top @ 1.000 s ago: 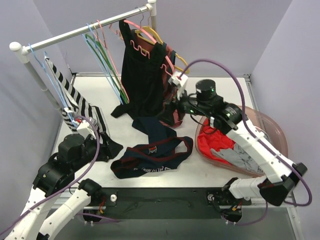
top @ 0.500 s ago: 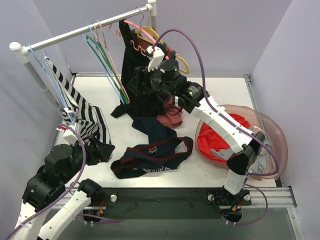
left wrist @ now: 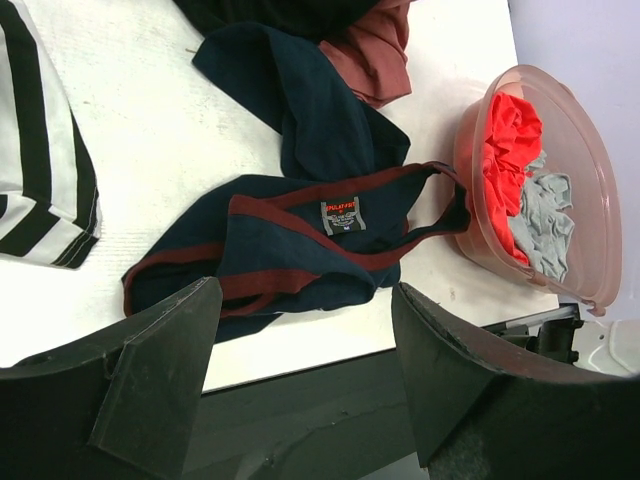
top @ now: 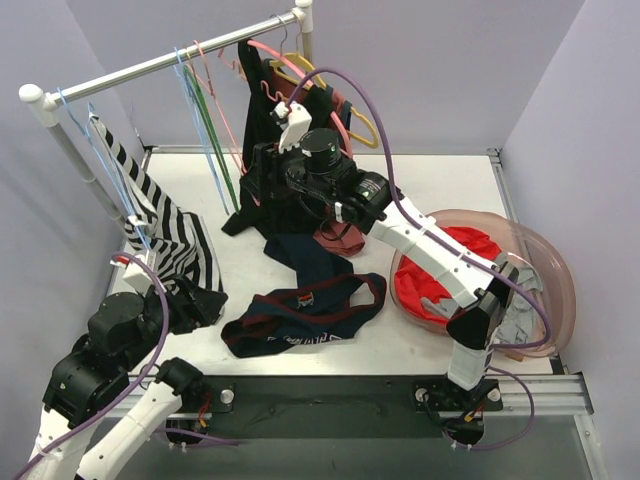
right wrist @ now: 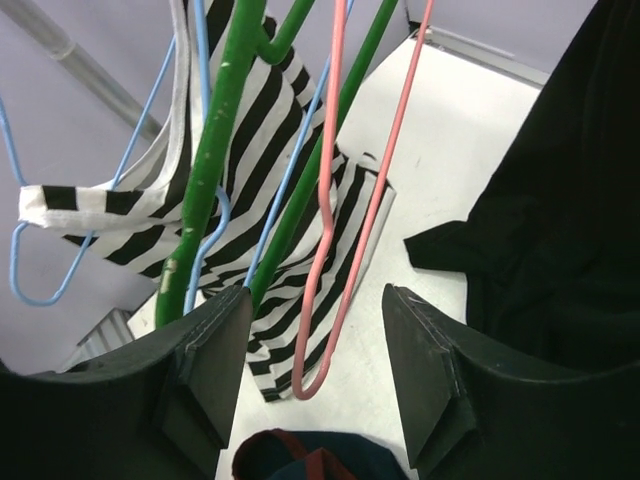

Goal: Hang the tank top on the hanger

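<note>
The navy tank top [top: 305, 310] with dark red trim lies crumpled on the table near the front; it shows in the left wrist view [left wrist: 300, 230] and at the bottom of the right wrist view [right wrist: 300, 468]. The pink hanger [top: 222, 108] hangs on the rail among green and blue hangers. In the right wrist view the pink hanger's [right wrist: 326, 150] lower loop hangs between my jaws, touching neither. My right gripper [top: 252, 178] [right wrist: 318, 292] is open at the rack. My left gripper [top: 185, 300] [left wrist: 305, 288] is open and empty, well above the table at the front left.
A black dress [top: 280, 150] hangs right of my right gripper. A striped garment [top: 165, 225] hangs at the left. Green hangers [right wrist: 215, 170] crowd the pink one. A pink basin [top: 555, 262] of red and grey clothes stands at the right. A dusty red cloth [top: 345, 235] hangs from the rack.
My right arm has swung from beside the basin up and left to the rack, its open gripper now at the hangers. My left arm has barely moved.
</note>
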`<state>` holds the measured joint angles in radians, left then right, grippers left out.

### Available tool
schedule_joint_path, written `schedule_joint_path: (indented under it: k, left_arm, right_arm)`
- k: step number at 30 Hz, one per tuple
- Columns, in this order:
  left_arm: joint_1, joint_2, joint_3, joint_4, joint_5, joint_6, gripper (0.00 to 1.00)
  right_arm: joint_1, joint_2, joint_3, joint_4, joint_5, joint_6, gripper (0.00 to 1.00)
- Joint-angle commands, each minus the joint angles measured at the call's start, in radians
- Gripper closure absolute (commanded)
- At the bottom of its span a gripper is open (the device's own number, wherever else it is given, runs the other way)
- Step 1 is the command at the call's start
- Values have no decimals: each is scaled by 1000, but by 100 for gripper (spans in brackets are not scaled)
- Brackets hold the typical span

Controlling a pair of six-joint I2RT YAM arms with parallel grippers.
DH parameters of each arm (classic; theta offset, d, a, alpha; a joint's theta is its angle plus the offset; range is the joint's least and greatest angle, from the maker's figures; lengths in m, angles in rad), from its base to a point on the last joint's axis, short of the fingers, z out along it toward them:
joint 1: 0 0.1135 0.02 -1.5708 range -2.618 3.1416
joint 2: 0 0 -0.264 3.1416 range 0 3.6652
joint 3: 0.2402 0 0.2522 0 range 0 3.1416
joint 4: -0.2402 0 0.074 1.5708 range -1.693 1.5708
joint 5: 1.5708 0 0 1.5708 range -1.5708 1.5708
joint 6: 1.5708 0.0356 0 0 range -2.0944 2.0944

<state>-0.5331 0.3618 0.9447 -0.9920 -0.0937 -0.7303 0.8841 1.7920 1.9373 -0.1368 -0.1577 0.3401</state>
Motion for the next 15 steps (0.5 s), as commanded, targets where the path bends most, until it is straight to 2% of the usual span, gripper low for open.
schedule_joint_path:
  k: [1,9,15]
  left_arm:
    - [4,-12,5,18,-9,-14,21]
    - [2,-24,3,7,-11,-18,21]
    - [1,-30,5,1,-14,-20,21]
  right_arm:
    - [12,30,52,48,95,-27,49]
    - [16,98,124,48,155,-101,61]
    - [16,110,130,49,257,-170,83]
